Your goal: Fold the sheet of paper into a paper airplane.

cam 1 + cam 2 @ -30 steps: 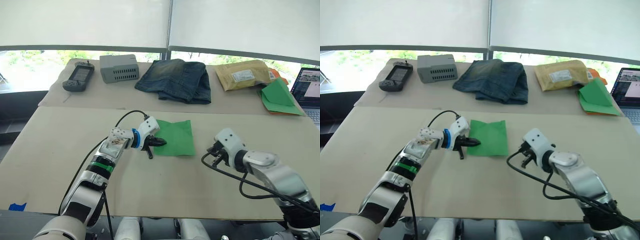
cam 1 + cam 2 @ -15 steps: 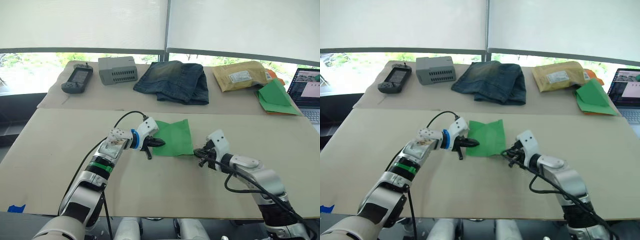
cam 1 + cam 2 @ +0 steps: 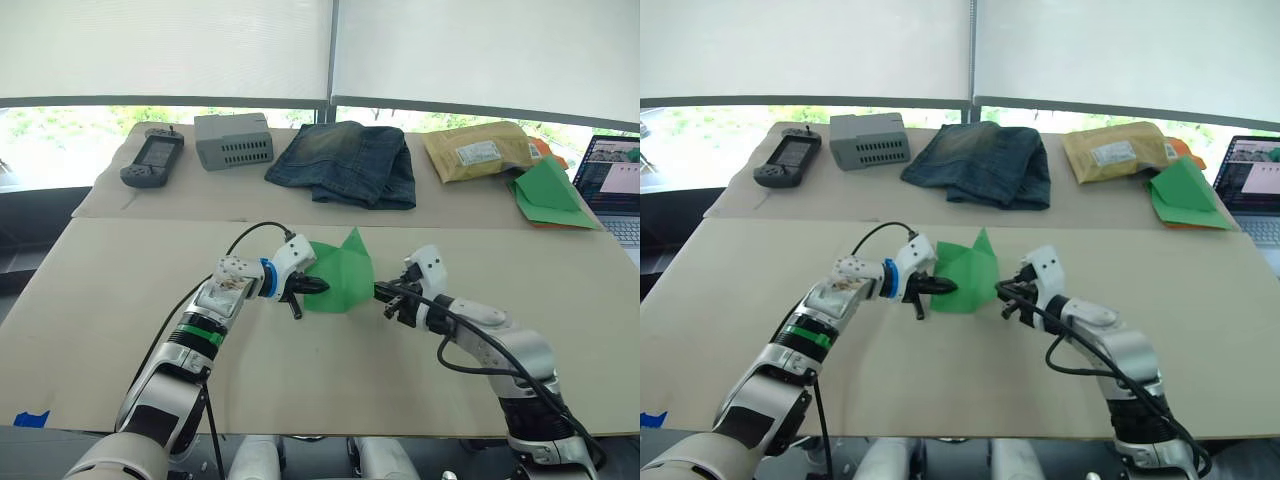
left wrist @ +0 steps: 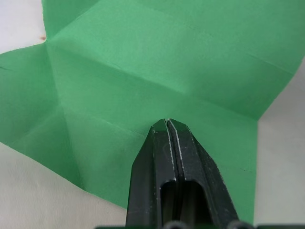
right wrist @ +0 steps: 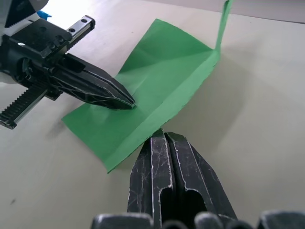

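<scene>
1. A thin, bright green sheet of paper (image 3: 335,280), roughly square and marked with creases, lies near the middle of the front beige table (image 3: 120,290), between the robot's two arms.
2. The left gripper (image 3: 318,286) has its two black fingers closed together, tips pressed down on the sheet's left part, pinning it rather than pinching it.
3. The right gripper (image 3: 381,291), fingers also closed together, meets the sheet's right edge. That side is lifted, with one corner standing up in a point.
4. Progress looks early: creases show, but the paper is mostly open, not yet a narrow pointed wedge. Nearly all folds appear to remain.
5. On the back table lie folded blue denim jeans (image 3: 350,160) and a larger green triangular paper stack (image 3: 555,195).
</scene>
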Robot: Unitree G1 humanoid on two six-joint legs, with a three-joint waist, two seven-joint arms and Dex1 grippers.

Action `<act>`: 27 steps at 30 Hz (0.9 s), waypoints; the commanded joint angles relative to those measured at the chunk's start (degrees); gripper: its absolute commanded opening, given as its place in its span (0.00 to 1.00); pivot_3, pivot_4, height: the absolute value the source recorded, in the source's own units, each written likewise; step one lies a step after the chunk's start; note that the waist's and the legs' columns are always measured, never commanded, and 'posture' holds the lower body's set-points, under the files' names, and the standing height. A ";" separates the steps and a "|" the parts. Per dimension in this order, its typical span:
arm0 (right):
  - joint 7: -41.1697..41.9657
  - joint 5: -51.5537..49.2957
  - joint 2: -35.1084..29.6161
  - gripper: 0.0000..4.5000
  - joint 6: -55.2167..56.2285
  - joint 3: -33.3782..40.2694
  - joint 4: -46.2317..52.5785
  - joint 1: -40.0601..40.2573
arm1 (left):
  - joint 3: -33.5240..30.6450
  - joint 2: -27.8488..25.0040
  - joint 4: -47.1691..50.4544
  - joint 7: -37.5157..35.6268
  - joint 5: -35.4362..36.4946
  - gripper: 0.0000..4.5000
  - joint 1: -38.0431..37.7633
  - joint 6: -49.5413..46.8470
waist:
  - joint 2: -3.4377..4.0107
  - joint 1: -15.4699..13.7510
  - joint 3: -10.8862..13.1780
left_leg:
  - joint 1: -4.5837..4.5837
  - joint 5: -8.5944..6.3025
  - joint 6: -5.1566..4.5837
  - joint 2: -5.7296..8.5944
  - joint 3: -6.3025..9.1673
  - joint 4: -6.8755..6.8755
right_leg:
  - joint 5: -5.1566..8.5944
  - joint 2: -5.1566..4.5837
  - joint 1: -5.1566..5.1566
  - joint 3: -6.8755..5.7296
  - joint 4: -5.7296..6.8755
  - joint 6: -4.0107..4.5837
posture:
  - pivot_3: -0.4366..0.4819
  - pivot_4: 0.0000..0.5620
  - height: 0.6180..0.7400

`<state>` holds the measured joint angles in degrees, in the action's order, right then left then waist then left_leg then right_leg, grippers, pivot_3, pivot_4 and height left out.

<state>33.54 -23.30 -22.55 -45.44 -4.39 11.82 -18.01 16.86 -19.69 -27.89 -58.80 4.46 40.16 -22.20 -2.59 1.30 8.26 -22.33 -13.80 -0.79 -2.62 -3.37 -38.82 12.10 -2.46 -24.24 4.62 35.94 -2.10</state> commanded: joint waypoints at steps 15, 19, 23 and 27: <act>4.21 6.09 4.86 0.01 7.90 -7.97 -14.90 -10.21 | -3.99 -2.05 1.01 3.35 0.20 0.00 -3.93 -7.09 | 0.01 1.24 0.00 | -0.01 0.00 0.00 -0.04 0.05 0.04 | 0.02 0.02 -0.02 -0.08 0.03 0.04 | 0.48 0.27 0.95; 4.89 6.53 6.10 0.01 7.09 -8.36 -17.73 -10.87 | -5.98 -2.81 2.25 2.75 1.98 0.00 -4.17 -5.45 | 0.01 1.58 0.01 | 0.00 0.00 0.00 -0.10 0.06 0.09 | 0.04 0.08 -0.07 -0.09 0.08 0.08 | 0.48 0.27 0.95; 5.84 7.36 7.29 0.01 7.47 -9.40 -20.09 -11.92 | -8.79 -3.99 3.65 2.84 3.85 0.00 -3.66 -6.06 | 0.03 1.71 0.02 | -0.02 0.00 0.00 -0.12 0.07 0.12 | 0.05 0.09 -0.11 -0.10 0.10 0.13 | 0.48 0.27 0.95; 6.41 9.04 8.00 0.01 7.71 -10.75 -22.38 -13.21 | -11.35 -7.25 6.84 2.94 5.28 0.00 -4.07 -7.83 | 0.06 1.90 0.04 | -0.06 0.00 0.00 -0.13 0.08 0.15 | 0.04 0.09 -0.17 -0.12 0.10 0.15 | 0.48 0.27 0.95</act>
<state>39.50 -15.18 -14.75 -37.92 -13.73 -9.54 -31.07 7.10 -26.03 -23.16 -56.10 9.03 36.00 -29.25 -2.54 3.21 8.30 -22.38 -13.81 -0.78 -2.75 -3.28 -38.64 12.15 -2.37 -24.41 4.50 36.05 -1.94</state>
